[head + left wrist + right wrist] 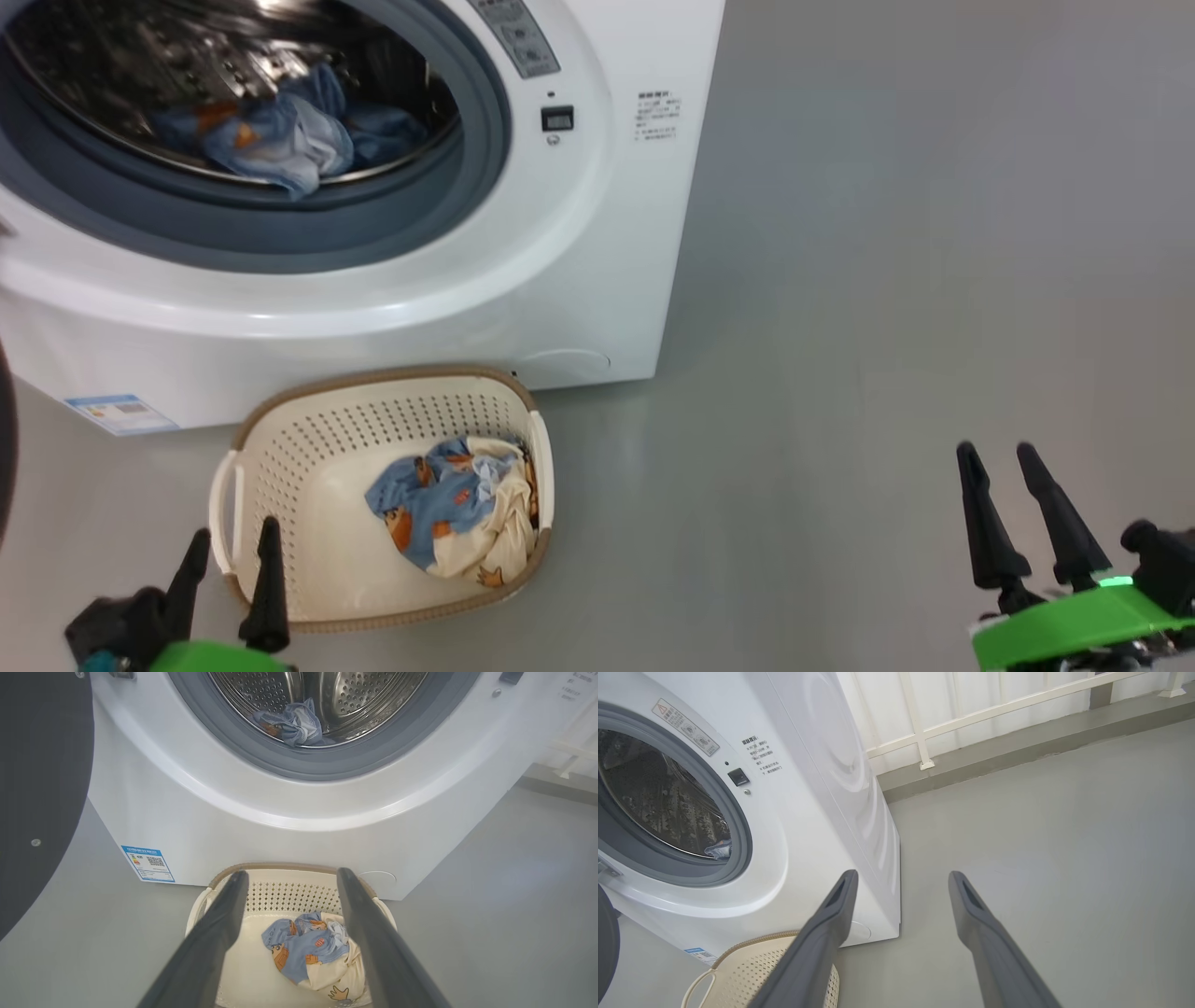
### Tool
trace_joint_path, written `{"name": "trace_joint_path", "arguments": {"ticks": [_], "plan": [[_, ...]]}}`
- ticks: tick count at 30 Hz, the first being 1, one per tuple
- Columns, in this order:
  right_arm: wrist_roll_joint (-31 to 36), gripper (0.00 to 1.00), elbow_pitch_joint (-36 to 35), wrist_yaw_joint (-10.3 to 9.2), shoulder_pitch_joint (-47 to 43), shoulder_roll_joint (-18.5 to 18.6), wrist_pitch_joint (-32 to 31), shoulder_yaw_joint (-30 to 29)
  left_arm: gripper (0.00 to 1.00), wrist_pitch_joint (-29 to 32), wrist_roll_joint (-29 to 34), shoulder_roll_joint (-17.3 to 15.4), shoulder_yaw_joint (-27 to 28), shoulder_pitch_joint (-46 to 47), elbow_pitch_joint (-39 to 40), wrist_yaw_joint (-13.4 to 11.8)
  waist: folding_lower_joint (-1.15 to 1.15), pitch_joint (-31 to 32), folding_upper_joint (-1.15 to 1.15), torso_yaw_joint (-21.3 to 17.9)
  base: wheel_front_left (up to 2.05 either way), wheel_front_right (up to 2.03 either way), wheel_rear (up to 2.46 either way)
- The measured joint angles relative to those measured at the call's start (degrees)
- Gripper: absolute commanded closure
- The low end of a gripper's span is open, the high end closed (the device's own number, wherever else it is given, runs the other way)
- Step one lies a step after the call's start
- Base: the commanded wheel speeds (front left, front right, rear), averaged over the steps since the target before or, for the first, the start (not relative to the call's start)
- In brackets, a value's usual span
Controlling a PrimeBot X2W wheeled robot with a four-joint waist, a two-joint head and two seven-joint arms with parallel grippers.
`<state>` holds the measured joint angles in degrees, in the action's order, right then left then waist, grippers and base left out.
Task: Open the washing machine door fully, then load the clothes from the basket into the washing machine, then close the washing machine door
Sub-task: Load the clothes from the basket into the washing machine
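Left gripper [235, 530] and right gripper [995, 450] are hanging released, empty; clothes [448, 509] are lying in the basket [308, 485] and washing machine [597, 233]

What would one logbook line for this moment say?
door: open | drum: some clothes inside | basket: more clothes waiting | left claw: open, near basket | right claw: open, over floor

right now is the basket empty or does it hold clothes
Not empty: blue and cream clothes lie bunched in the basket, toward its right side.
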<state>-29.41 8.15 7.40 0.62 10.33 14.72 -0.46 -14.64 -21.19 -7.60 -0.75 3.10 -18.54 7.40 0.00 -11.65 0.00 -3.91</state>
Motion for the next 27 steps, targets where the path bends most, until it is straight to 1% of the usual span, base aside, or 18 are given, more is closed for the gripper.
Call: {"name": "trace_joint_path", "arguments": {"ticks": [8,16,19,23,24,27], "plan": [[0.01,0.00,-0.07,0.00,5.04,-1.48,0.00,1.42,0.00,0.01,-2.35,-0.48,-4.52,7.55,-7.26,0.00,0.00,-4.99,0.00,-1.28,0.00,0.00,0.00],[0.02,0.00,-0.26,0.00,11.10,-3.19,0.01,2.41,0.00,0.01,-5.44,-2.59,-11.29,17.59,-16.02,0.00,0.00,-11.24,0.00,-2.61,0.00,0.00,0.00],[0.08,0.00,-0.41,0.00,13.28,-3.58,0.01,3.19,0.00,0.01,-6.46,-2.82,-13.88,21.74,-19.49,0.00,0.00,-13.92,0.00,-3.17,0.00,0.00,0.00],[0.08,0.00,-0.64,0.00,15.57,-4.58,0.01,3.49,0.00,0.01,-8.71,-3.72,-16.26,26.64,-23.43,0.00,0.00,-17.44,0.00,-3.93,0.00,0.00,0.00],[0.08,0.00,-0.77,0.00,16.72,-4.89,0.01,3.76,0.00,0.01,-9.62,-4.32,-17.95,28.88,-25.42,0.00,0.00,-19.13,0.00,-4.35,0.00,0.00,0.00],[0.09,0.00,-0.80,0.00,18.35,-4.97,0.01,4.44,0.00,0.01,-11.05,-4.76,-21.57,31.83,-28.73,0.00,0.00,-21.50,0.00,-5.01,0.00,0.00,0.00]]}}
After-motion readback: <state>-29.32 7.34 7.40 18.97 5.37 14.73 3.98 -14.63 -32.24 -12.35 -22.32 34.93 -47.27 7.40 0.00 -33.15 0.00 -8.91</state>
